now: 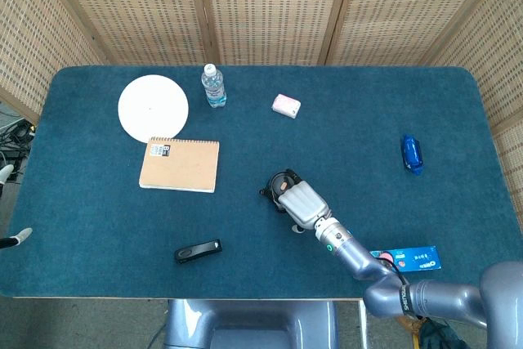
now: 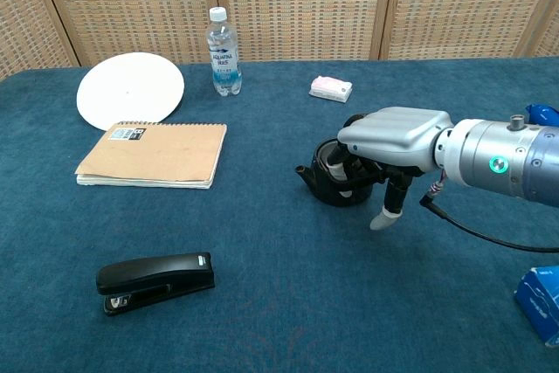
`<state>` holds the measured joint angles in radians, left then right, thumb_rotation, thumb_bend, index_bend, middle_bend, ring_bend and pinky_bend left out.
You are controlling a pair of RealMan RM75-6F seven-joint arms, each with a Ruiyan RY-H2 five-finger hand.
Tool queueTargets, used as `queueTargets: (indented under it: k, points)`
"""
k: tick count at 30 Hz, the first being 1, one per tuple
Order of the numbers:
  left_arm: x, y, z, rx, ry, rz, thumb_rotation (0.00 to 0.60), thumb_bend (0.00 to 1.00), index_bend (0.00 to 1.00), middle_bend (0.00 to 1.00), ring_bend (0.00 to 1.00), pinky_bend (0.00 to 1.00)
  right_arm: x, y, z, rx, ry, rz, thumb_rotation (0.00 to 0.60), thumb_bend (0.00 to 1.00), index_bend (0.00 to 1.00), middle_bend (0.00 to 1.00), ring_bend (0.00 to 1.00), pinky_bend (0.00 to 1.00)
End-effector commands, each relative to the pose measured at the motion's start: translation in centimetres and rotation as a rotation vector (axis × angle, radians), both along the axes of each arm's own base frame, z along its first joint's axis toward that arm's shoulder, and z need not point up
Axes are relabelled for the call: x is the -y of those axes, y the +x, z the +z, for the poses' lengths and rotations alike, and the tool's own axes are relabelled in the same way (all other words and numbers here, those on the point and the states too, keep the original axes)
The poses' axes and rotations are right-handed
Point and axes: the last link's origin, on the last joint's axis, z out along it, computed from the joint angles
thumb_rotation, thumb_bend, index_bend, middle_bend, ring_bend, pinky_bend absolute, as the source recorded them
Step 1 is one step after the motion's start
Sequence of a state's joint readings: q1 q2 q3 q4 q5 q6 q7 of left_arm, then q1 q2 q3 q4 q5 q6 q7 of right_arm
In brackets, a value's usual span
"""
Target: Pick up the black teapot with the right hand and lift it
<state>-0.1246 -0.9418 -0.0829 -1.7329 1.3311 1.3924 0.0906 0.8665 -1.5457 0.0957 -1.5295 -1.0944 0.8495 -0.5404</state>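
The black teapot (image 2: 325, 183) (image 1: 278, 182) stands on the blue table, spout to the left. My right hand (image 2: 384, 146) (image 1: 301, 202) lies low over its right side and hides much of it. Its fingers (image 2: 345, 189) curl down onto the pot's top. The thumb (image 2: 384, 216) points down in front of the pot, apart from its wall. I cannot see a closed grip. My left hand's fingertips show at the left edge of the head view.
A brown notebook (image 2: 153, 155) and white plate (image 2: 131, 89) lie at the left, a water bottle (image 2: 224, 51) behind them. A black stapler (image 2: 155, 281) lies front left. A pink packet (image 2: 330, 88) sits behind the pot, a blue box (image 2: 541, 303) front right, a blue object (image 1: 412, 153) far right.
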Motion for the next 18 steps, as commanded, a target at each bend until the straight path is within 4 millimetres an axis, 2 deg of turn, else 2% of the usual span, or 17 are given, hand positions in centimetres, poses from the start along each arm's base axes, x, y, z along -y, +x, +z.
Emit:
queueTargets:
  k: [1, 10, 12, 18]
  points:
    - [0.00, -0.02, 0.07, 0.002, 0.002, 0.000, 0.600, 0.00, 0.00, 0.00, 0.00, 0.00, 0.01, -0.07, -0.15, -0.015, 0.006, 0.004, 0.600, 0.00, 0.55, 0.58, 0.61, 0.00]
    - [0.01, -0.09, 0.24, 0.009, 0.006, 0.000, 0.600, 0.00, 0.00, 0.00, 0.00, 0.00, 0.02, 0.11, -0.49, -0.029, 0.023, 0.004, 0.600, 0.00, 0.62, 0.65, 0.65, 0.00]
    - [0.01, -0.09, 0.25, 0.009, 0.006, 0.000, 0.600, 0.00, 0.00, 0.00, 0.00, 0.00, 0.10, 0.20, -0.50, -0.024, 0.022, 0.001, 0.600, 0.00, 0.66, 0.68, 0.68, 0.00]
    - [0.02, -0.12, 0.37, 0.014, 0.009, -0.001, 0.600, 0.00, 0.00, 0.00, 0.00, 0.00, 0.57, 0.58, -0.49, 0.027, 0.028, -0.032, 0.600, 0.00, 0.88, 0.81, 0.73, 0.00]
